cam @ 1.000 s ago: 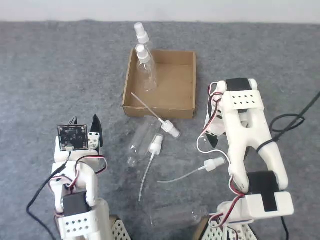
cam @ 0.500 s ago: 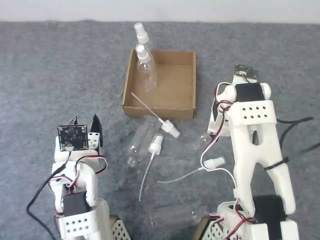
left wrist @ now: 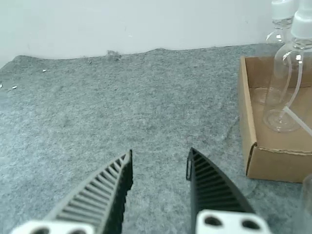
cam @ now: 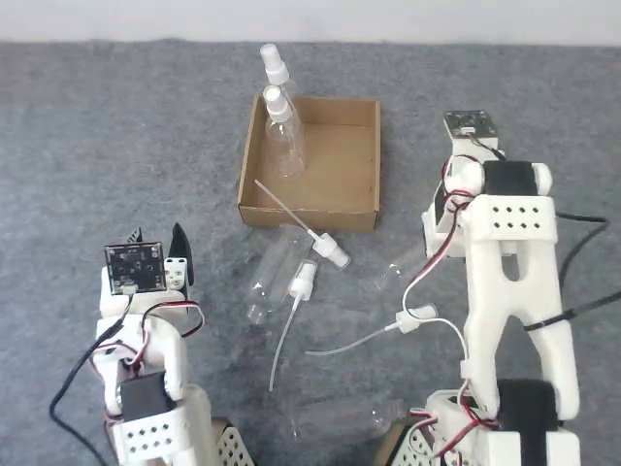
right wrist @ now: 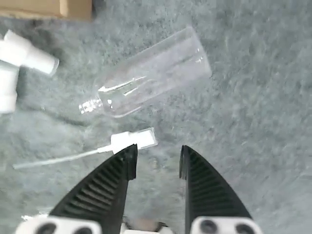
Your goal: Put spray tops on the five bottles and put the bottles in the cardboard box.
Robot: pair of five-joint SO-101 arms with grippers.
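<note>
A grey felt mat (cam: 116, 126) covers the table, and a shallow brown cardboard box (cam: 291, 214) sits open on it. The white right arm (cam: 505, 252) stretches forward beside the box's right wall. The white left arm (cam: 146, 359) sits folded, well short of the box's front-left corner.

Inside the box, by its left wall, two clear plastic bottles with white spray tops fitted appear to stand upright: the nearer capped bottle (cam: 287, 146) and the farther capped bottle (cam: 275, 73). Three uncapped clear bottles lie on their sides on the arms' side of the box. The front bottle (cam: 272, 277) is just off the front wall, the corner bottle (right wrist: 151, 80) is off the front-right corner, and the rear bottle (cam: 344, 417) is well back between the arm bases.

Three loose white spray tops trail thin dip tubes. The first spray top (cam: 330, 250) lies near the front wall with its tube slanting over it. The second spray top (cam: 304, 282) is just behind the first. The third spray top (right wrist: 134, 140) lies right at the right gripper (right wrist: 157, 151), whose black ribbed fingers are spread with nothing between them. The left gripper (left wrist: 159, 155) is likewise spread and empty, aimed at bare mat left of the box.

The bottles look light, smooth and thin-walled, so they are likely to roll and to dent if squeezed; mid-body is the safest hold. The tops look stiff at the head and whippy at the tube, so the head is the place to pinch.
</note>
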